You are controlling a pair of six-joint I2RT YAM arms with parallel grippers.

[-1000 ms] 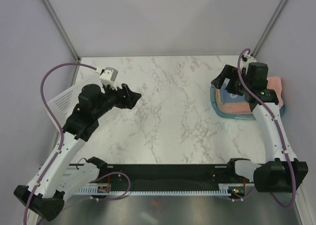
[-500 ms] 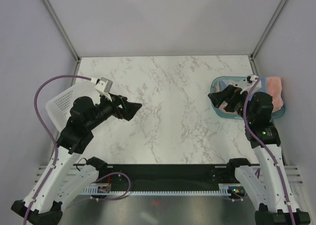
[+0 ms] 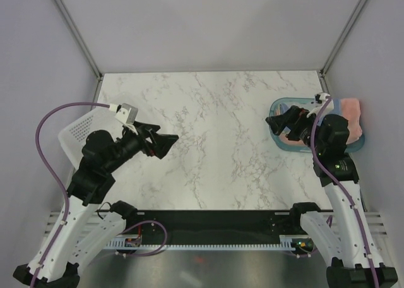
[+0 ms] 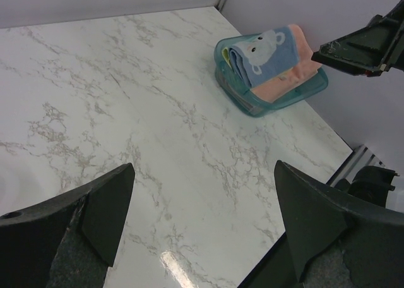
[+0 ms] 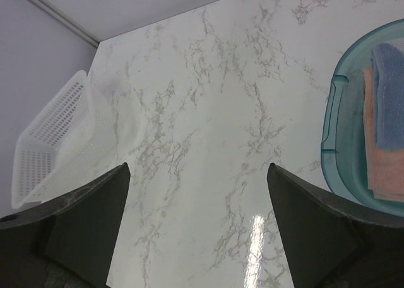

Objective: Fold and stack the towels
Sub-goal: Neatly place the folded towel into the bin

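Note:
The towels lie folded and stacked in the teal tray [image 4: 235, 95] at the table's right edge. A blue-grey towel [image 4: 264, 52] with a bear face is on top, and a salmon-pink towel [image 4: 291, 81] lies under it. In the right wrist view the blue-grey towel [image 5: 388, 89] and the pink towel [image 5: 382, 162] show in the tray [image 5: 333, 139]. My right gripper [image 3: 284, 120] hovers open over the tray's left end and hides part of the stack; pink towel [image 3: 352, 111] shows behind it. My left gripper [image 3: 164, 143] is open and empty above the table's left half.
A white perforated basket [image 3: 79, 131] stands upright at the table's left edge, also seen as the basket [image 5: 53, 149] in the right wrist view. My right gripper [image 4: 366, 45] shows beside the tray in the left wrist view. Purple cables loop off both arms.
The right arm has shifted slightly toward the near side, and its gripper now sits a little higher over the tray. The left gripper has drawn back toward the near side and opened slightly wider.

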